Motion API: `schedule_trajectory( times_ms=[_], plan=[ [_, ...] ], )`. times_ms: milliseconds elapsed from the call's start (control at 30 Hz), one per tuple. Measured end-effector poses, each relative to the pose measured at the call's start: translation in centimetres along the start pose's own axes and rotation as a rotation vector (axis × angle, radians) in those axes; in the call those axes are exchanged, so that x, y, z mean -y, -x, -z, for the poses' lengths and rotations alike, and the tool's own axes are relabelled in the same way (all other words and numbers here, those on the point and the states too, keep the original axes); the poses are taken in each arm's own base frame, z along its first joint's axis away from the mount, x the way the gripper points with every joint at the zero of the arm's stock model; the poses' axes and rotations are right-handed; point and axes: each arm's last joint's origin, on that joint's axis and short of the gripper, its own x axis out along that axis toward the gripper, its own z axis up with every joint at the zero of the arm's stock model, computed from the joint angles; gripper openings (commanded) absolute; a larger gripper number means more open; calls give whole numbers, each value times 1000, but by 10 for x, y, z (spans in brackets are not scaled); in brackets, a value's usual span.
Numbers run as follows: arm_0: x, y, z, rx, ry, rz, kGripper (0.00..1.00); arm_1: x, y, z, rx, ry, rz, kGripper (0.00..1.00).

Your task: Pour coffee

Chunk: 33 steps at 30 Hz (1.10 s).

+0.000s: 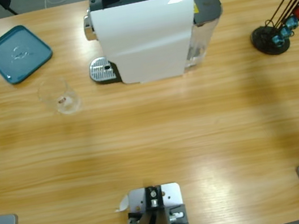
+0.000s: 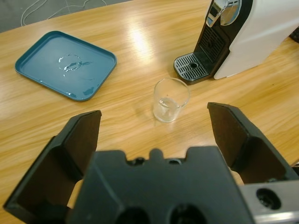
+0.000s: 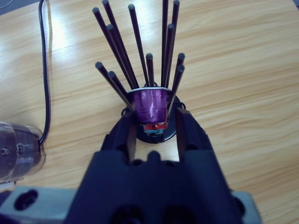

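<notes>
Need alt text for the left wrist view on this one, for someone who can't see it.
The left gripper, jaws wide open, points at a small clear glass standing upright on the wooden table. The glass sits just in front of the white coffee machine and its metal drip grille, not under the spout. A teal tray lies apart, further back.

Even, bright overhead light, no hard shadows. Glare patch on the table [image 1: 215, 164] near its front edge in the high view; another bright streak on the wood between the teal tray [image 2: 65, 65] and the coffee machine [image 2: 243, 37] in the left wrist view. Soft shadow beside the glass [image 2: 170, 99]. Both wrist views: gripper bodies at the bottom soft, out of focus. Rack rods [image 3: 140, 51] sharp.
</notes>
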Motion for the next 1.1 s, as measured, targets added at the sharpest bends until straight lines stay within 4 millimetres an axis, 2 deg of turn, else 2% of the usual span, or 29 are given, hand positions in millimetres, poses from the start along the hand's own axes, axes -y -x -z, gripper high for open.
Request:
schedule_trajectory(
  times_ms=[467,600,967,1033,1100],
  plan=[
    [0,-1,1,0,0,0,987,0,0,0,3,-1,-1,0],
    [0,-1,1,0,0,0,987,0,6,-5,-9,2,3,0],
    [1,-2,2,4,2,16,987,-2,73,-52,43,8,-27,0],
    [1,-2,2,5,2,22,987,-8,87,-57,64,55,-64,0],
    [1,-2,3,4,3,28,991,-18,105,-59,99,190,-149,0]
  ],
)
